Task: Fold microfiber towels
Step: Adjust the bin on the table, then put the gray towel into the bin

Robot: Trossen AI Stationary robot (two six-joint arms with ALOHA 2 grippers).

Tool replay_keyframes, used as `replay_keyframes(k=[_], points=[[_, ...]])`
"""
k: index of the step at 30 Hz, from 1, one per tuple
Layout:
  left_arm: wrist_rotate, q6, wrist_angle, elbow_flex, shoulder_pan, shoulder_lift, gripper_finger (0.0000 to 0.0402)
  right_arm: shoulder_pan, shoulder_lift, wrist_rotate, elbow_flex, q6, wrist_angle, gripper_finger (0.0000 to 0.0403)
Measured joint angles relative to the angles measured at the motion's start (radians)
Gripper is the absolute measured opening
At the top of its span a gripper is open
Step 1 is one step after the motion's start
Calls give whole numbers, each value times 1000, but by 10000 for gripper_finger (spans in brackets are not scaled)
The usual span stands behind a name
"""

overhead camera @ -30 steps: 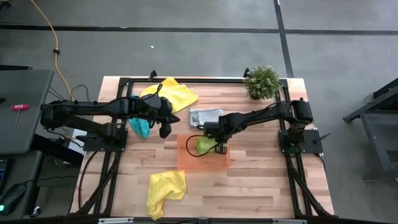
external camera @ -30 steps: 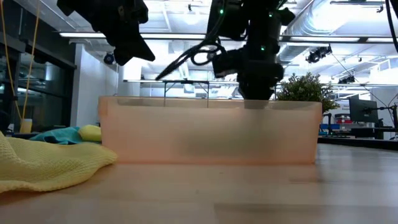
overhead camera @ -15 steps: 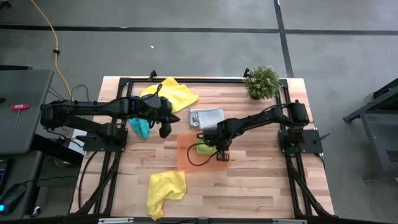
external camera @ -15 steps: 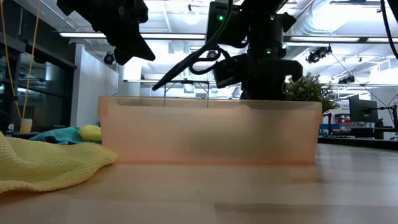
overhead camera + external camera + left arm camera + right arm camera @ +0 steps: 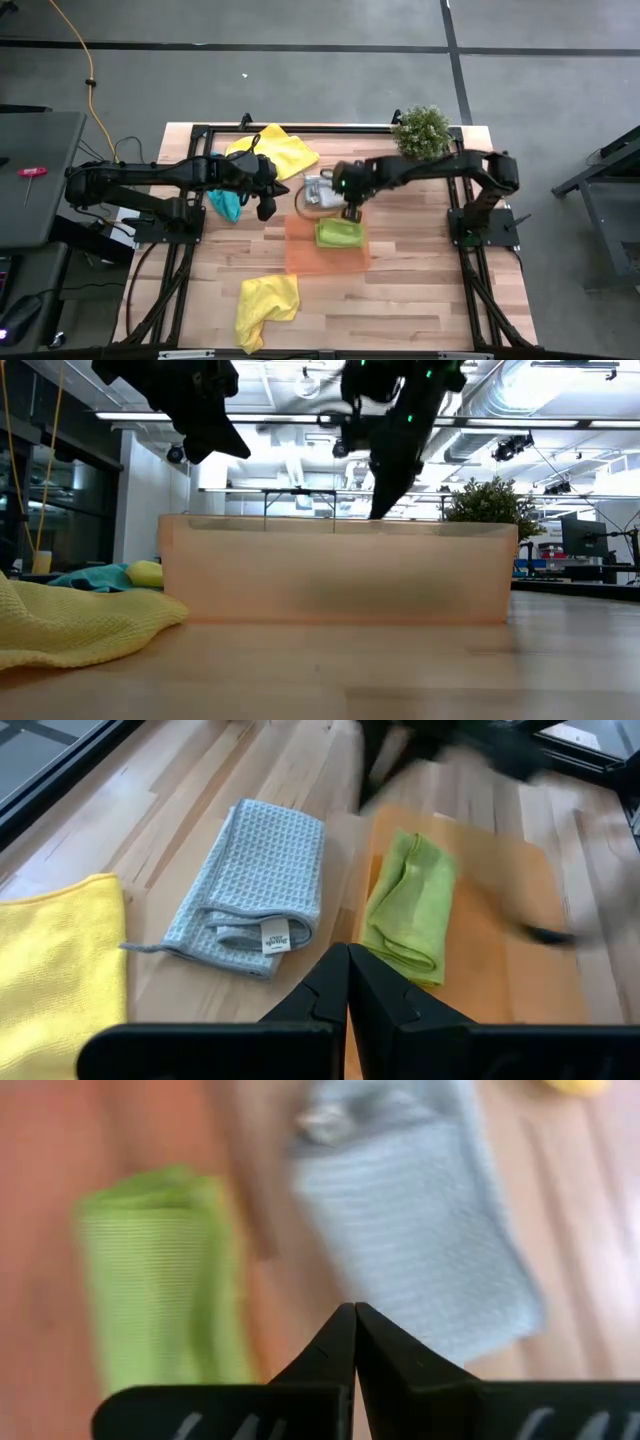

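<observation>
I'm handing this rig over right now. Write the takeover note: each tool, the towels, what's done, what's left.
Left tool: shut, empty, above the table's left half.
Right tool: shut, empty, raised between the grey towel and the orange tray.
Done: lime green towel folded, lying in the tray; the grey one looks folded, beside the tray.
Left: yellow towel at the far edge, teal towel under the left arm, second yellow towel at the near edge, all loose.

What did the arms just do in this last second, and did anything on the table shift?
The right pincer lifted off the lime green towel in the orange tray and swung back toward the grey towel, closed and empty. The left pincer, the towels and the plant stayed put.
</observation>
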Motion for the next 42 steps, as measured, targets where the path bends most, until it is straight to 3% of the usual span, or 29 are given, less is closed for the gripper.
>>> replay_keyframes(k=[8, 26, 30, 35, 39, 42], points=[[-1, -16, 5, 0, 0, 0, 0, -73, 83, -114, -2, -43, 43, 0], [-18, -18, 27, 0, 0, 0, 0, 98, 98, -234, -1, -57, -28, 0], [-17, -19, 27, 0, 0, 0, 0, 121, 85, -216, -2, -75, -89, 0], [-8, -47, 93, 0, 13, 49, 0, 51, -40, -177, -86, 14, -73, 0], [102, -99, 188, 2, 50, 166, 0, -25, -205, -178, -231, 140, 17, 0], [129, 8, 187, 45, 57, 268, 0, -68, -322, -179, -328, 236, 73, 0]])
